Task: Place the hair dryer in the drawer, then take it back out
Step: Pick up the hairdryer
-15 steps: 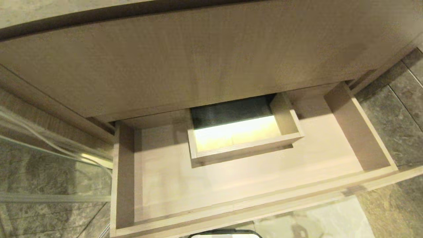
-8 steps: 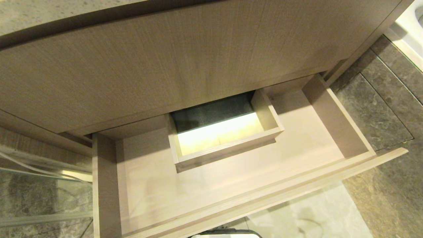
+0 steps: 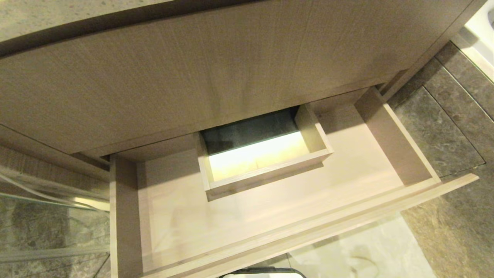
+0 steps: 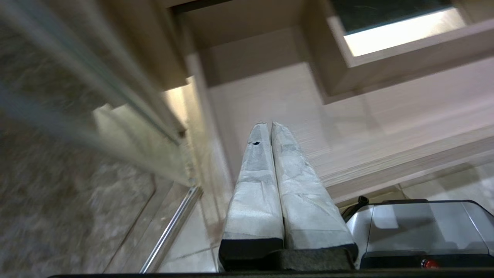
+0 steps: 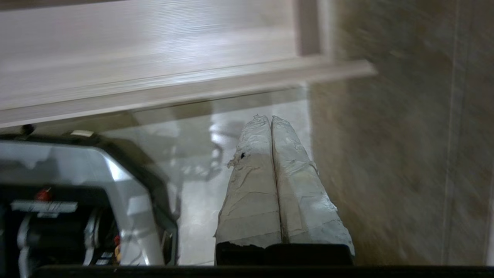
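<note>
While the drawer [image 3: 270, 216] stands open, no label is readable; left gripper [image 4: 270, 125] and right gripper [image 5: 270, 117] are pressed together, holding nothing.

Home bathroom: wood-grain vanity drawer [image 3: 247, 227], stone-tile floor [image 3: 444, 135], glass panel [image 3: 46, 231].

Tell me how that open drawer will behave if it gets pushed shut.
The drawer looks rigid: straight wooden walls, so it likely slides as one piece. Wide and shallow, pushed at one corner it may skew; push mid-front. Nothing loose shows inside; the boxed cut-out looks fixed, so little should shift.
</note>
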You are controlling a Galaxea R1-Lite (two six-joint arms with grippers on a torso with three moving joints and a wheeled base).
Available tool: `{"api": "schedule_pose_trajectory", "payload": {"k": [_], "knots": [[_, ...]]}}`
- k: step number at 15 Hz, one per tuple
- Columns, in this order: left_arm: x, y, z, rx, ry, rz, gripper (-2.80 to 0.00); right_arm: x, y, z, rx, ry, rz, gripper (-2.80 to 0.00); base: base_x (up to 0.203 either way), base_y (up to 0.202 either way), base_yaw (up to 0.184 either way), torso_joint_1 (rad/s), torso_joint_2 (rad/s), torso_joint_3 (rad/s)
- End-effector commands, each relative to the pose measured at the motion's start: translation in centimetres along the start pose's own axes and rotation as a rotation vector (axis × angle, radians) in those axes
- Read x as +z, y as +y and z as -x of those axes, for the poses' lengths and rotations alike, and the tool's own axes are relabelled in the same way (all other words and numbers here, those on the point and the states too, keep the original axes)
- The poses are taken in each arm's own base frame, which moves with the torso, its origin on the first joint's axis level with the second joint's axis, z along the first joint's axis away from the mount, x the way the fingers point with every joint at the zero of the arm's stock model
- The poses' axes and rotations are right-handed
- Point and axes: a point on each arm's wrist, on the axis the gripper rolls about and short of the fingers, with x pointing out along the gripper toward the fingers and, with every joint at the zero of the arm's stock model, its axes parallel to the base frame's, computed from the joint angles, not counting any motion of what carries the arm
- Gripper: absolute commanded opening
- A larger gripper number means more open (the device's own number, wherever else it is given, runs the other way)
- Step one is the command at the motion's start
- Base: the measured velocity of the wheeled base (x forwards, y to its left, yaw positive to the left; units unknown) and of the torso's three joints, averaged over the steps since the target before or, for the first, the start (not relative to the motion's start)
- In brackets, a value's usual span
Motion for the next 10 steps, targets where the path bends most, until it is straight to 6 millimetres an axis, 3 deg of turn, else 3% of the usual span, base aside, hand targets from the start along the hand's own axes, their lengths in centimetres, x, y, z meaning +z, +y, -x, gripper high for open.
{"api": "schedule_pose_trajectory", "payload": {"k": [1, 7, 10], "knots": [[-0.01, 0.0, 0.0, 0.001, 0.0, 0.0, -2.8, -0.17, 0.07, 0.11, 0.004, 0.003, 0.002, -2.8, 0.004, 0.0, 0.095, 0.002, 0.0, 0.001], [-0.01, 0.0, -0.01, 0.001, 0.001, 0.0, -2.8, -0.15, 0.06, 0.15, 0.004, 0.004, 0.002, -2.8, 0.002, -0.011, 0.161, 0.001, 0.0, 0.001], [-0.01, 0.0, -0.01, 0.0, 0.001, 0.0, -2.8, -0.13, 0.03, 0.23, 0.0, 0.003, 0.0, -2.8, 0.001, -0.002, 0.043, 0.0, 0.0, 0.001]]}}
